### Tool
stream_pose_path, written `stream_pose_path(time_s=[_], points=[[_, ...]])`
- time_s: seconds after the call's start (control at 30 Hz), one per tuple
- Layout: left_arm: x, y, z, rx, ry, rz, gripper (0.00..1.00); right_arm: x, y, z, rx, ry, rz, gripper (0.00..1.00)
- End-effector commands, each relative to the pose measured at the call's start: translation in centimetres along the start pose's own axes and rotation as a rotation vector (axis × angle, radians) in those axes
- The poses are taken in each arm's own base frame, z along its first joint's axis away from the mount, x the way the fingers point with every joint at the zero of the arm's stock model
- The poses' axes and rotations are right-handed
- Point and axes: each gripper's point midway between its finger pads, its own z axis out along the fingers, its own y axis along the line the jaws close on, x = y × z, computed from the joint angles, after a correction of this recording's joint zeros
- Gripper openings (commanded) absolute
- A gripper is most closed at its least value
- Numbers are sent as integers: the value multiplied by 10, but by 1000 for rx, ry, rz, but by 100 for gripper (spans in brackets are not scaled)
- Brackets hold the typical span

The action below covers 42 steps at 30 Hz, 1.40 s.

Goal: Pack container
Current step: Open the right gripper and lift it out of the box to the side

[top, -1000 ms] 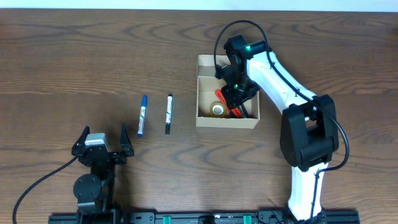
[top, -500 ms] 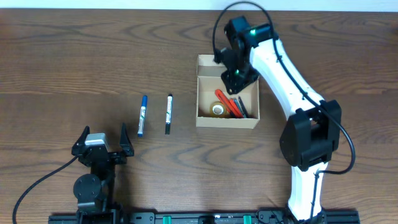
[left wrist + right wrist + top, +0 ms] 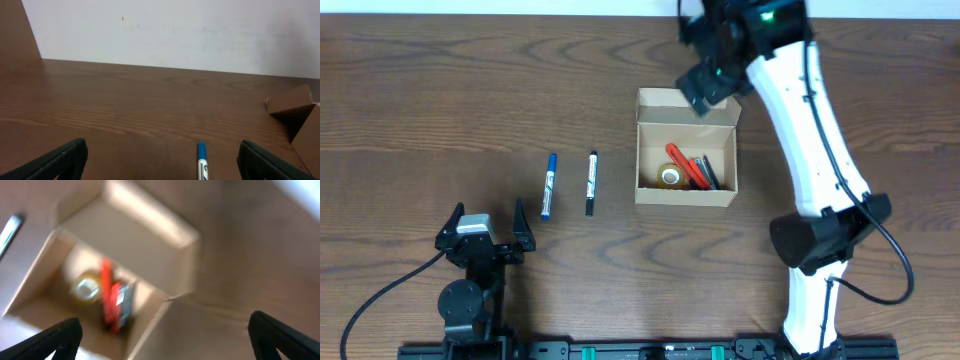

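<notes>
jaws spread on both arms, nothing held, we note | right jaws over container (image 3: 686, 195) far flap | blue marker (image 3: 548, 186), black marker (image 3: 590, 183) on table (image 3: 440, 100)

Room inventory, as I see it over the link.

1. Table (image 3: 440, 90): dark brown wood-grain top with the grain running along its length. It fills nearly the whole overhead view.
2. Wall (image 3: 200, 35): plain off-white, rising directly behind the table's far edge. Overhead I see it only as a thin pale strip beyond that edge.
3. Red speck (image 3: 122, 18): tiny, on the wall high above the table's far edge.
4. Light: soft and even, with a faint sheen on the tabletop towards its far edge.
</notes>
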Motion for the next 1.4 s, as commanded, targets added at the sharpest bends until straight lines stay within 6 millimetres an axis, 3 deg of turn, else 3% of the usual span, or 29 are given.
stream_pose_path(time_s=[0.0, 0.1, 0.23, 0.43, 0.6, 0.77, 0.87, 1.0, 1.13, 1.23, 1.37], points=[[17, 0, 0, 6, 58, -4, 95, -1, -69, -68, 274, -140, 196, 99], [17, 0, 0, 6, 58, -4, 95, 20, -119, -105, 405, -195, 362, 99], [17, 0, 0, 6, 58, -4, 95, 66, -179, -132, 448, -209, 560, 99], [17, 0, 0, 6, 58, -4, 95, 118, -235, -138, 391, -216, 756, 99], [17, 0, 0, 6, 58, -4, 95, 157, -265, -124, 376, -167, 890, 99], [17, 0, 0, 6, 58, -4, 95, 181, -267, -86, 330, -47, 934, 99], [17, 0, 0, 6, 57, -4, 95, 184, -265, -73, 317, -15, 935, 99], [14, -2, 0, 12, 47, -8, 95, 186, -264, -64, 308, 3, 935, 99], [11, -16, 0, 96, 39, -65, 95, 187, -264, -64, 307, 7, 935, 99], [-5, -32, -5, 186, 2, -73, 95, 187, -264, -64, 307, 7, 935, 99], [-49, -36, -19, 202, -59, -58, 95, 187, -264, -64, 307, 7, 935, 99]])
